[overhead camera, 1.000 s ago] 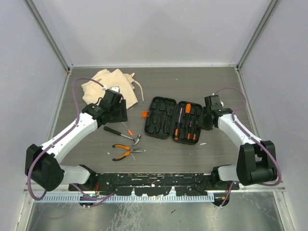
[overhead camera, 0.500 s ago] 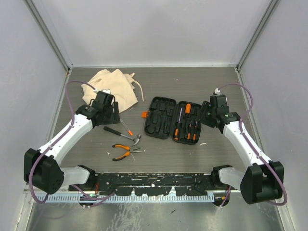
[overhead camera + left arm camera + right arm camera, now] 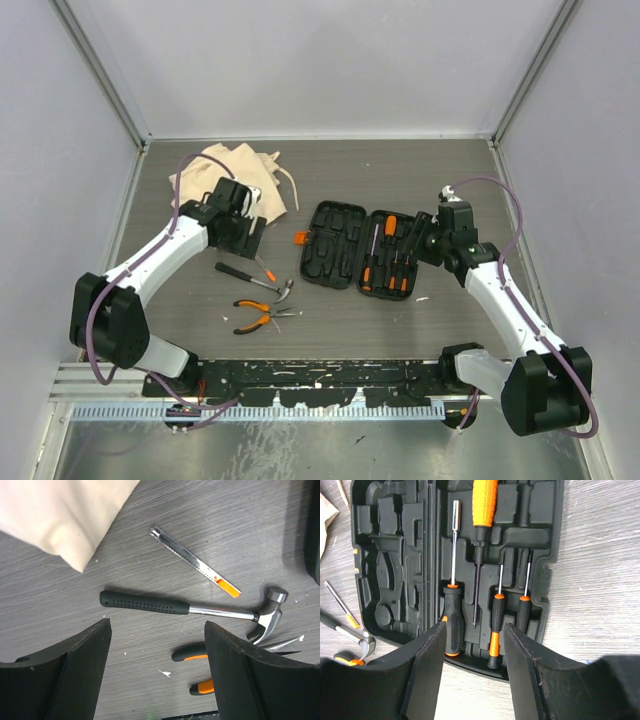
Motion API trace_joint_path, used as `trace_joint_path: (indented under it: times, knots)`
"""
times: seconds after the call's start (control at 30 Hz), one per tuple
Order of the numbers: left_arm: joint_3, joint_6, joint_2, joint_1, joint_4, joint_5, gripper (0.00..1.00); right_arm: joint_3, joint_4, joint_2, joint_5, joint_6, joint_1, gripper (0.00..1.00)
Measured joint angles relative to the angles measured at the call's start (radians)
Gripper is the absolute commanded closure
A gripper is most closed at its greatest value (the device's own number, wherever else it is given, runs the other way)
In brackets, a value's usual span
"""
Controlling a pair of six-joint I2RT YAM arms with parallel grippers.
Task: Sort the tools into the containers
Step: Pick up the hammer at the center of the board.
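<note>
The black tool case (image 3: 345, 248) lies open mid-table, with several orange-and-black screwdrivers (image 3: 454, 615) in its right half. My right gripper (image 3: 475, 627) hovers open and empty over the case's near right edge (image 3: 428, 240). The beige cloth bag (image 3: 232, 172) lies at the back left. A black-handled claw hammer (image 3: 190, 609), a slim metal tool with an orange tip (image 3: 195, 562) and orange-handled pliers (image 3: 262, 315) lie on the table left of the case. My left gripper (image 3: 157, 627) hangs open above the hammer's handle, holding nothing (image 3: 245, 235).
The case's left half (image 3: 385, 565) has empty moulded slots. An orange latch (image 3: 299, 238) sticks out of its left side. The bag's drawstring (image 3: 288, 185) trails towards the case. Grey walls close in the table on three sides.
Both grippers have opened wider. The left wrist dropped slightly and turned beside the bag's near edge. The right wrist rose slightly, still over the case.
</note>
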Motion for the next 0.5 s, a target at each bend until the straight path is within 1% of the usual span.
trace_joint_path:
  times: [0.13, 0.2, 0.3, 0.37, 0.5]
  knots:
    - [-0.006, 0.076, -0.001, 0.000, 0.040, 0.074, 0.20, -0.008, 0.016, 0.000, -0.028, 0.000, 0.000, 0.45]
    - [-0.033, 0.130, -0.007, -0.001, 0.093, 0.135, 0.20, -0.010, 0.024, 0.000, -0.040, 0.000, 0.000, 0.45]
    - [-0.101, 0.226, -0.035, -0.005, 0.159, 0.231, 0.22, -0.015, 0.035, 0.000, -0.057, 0.000, 0.000, 0.45]
    - [-0.129, 0.298, -0.047, -0.011, 0.168, 0.294, 0.25, -0.020, 0.041, 0.000, -0.074, 0.003, 0.000, 0.45]
    - [-0.124, 0.436, -0.028, -0.022, 0.162, 0.406, 0.33, -0.045, 0.063, 0.000, -0.108, 0.011, 0.000, 0.45]
